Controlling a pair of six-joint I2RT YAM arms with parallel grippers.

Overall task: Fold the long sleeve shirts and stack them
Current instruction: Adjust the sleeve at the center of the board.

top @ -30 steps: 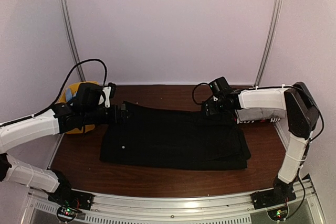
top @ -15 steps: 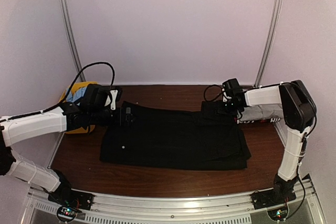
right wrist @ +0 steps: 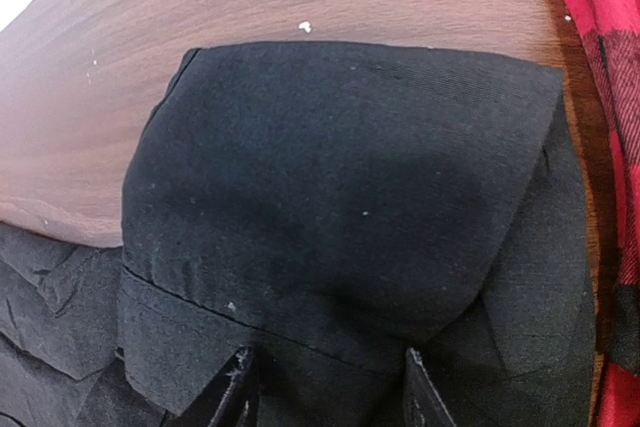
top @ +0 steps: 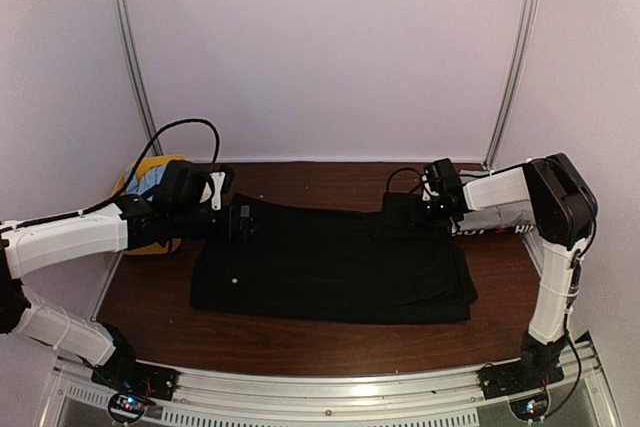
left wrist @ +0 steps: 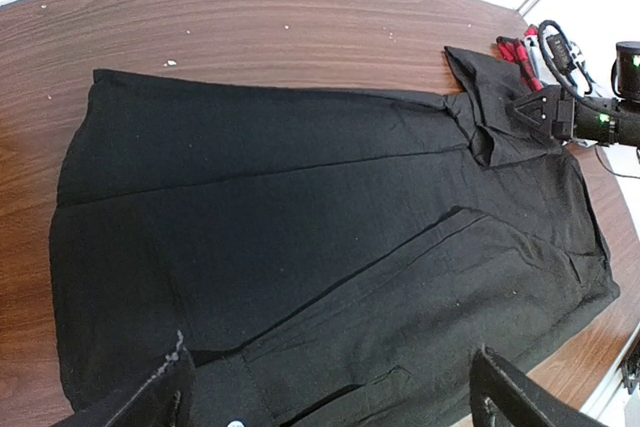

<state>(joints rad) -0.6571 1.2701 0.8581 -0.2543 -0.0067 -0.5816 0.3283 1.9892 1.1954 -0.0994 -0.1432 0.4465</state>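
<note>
One black long sleeve shirt point(top: 330, 262) lies flat across the brown table point(top: 300, 182), partly folded, with its collar point(top: 405, 209) at the far right. My left gripper point(top: 240, 222) hovers over the shirt's left edge, open wide; in the left wrist view it point(left wrist: 330, 377) frames black cloth point(left wrist: 300, 227) with nothing between the fingers. My right gripper point(top: 420, 209) is low over the collar. In the right wrist view it point(right wrist: 328, 372) has its fingertips point(right wrist: 240, 372) partly apart on the collar flap point(right wrist: 340, 177).
A yellow basket point(top: 150, 163) sits at the table's far left behind my left arm. Red plaid cloth point(right wrist: 600, 97) lies just right of the collar, also seen in the left wrist view point(left wrist: 515, 47). White walls and metal posts point(top: 130, 57) enclose the table.
My right gripper moved down onto the collar while its jaws narrowed. The left gripper shifted slightly right over the shirt's edge and stayed wide.
</note>
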